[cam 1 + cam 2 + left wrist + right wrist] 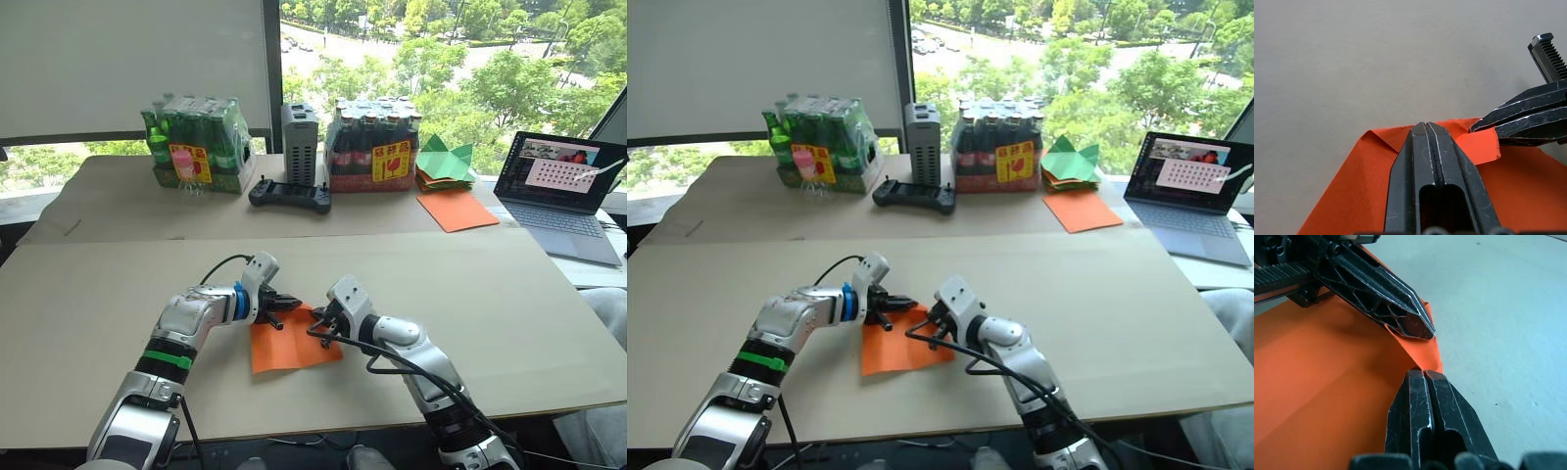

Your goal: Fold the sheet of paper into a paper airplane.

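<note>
The sheet of paper [289, 348] lies bright orange on the near middle of the brown table [509, 294], its far edge folded over into a small raised flap [1481, 146]. Both grippers meet at that far edge. My left gripper [294, 304] comes in from the left and is shut on the folded edge [1382, 138]. My right gripper [321, 318] comes in from the right, almost tip to tip with the left, and is shut on the flap's corner [1431, 358]. The near part of the sheet lies flat on the table.
At the back stand a pack of green bottles [196, 147], a grey box [299, 142], a black controller [290, 194] and a pack of dark bottles [374, 147]. A smooth orange sheet [456, 209], green paper pieces [446, 162] and an open laptop [563, 191] sit back right.
</note>
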